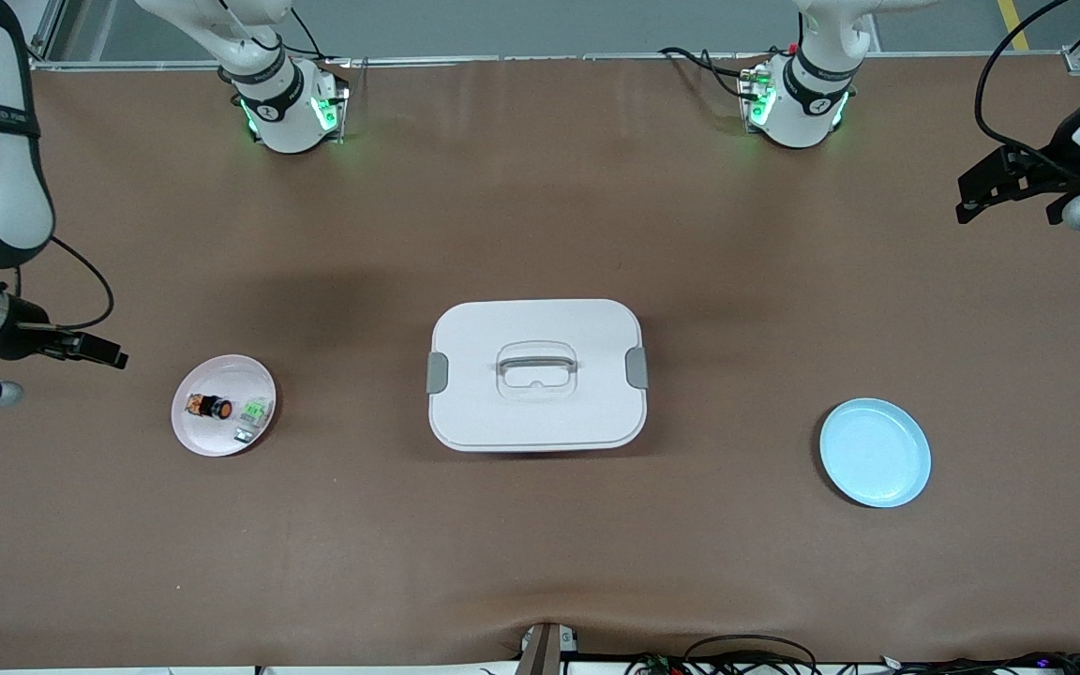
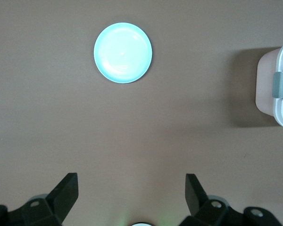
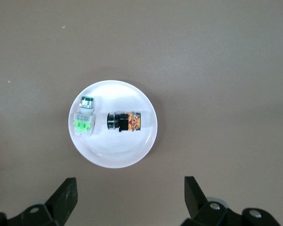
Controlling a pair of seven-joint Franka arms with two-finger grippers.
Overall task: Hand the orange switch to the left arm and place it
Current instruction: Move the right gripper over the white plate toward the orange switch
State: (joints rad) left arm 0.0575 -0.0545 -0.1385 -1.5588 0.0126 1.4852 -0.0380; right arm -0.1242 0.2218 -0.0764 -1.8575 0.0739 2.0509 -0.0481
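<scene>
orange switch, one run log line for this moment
orange switch: on pink plate | box: mid-table | left hand: open, up | right hand: open, above plate

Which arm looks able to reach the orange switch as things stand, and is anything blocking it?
Probably the right arm: its open tool hangs above the pink plate holding the orange switch, with nothing between them.

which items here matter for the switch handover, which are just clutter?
Job:
- orange switch, lying on the pink plate
- box, mid-table, to be avoided
- right claw, open, above the pink plate
- left claw, open, up at its own end of the table
- blue plate, empty; probably the drop spot

Clutter:
- green switch, beside the orange one on the same plate
</scene>
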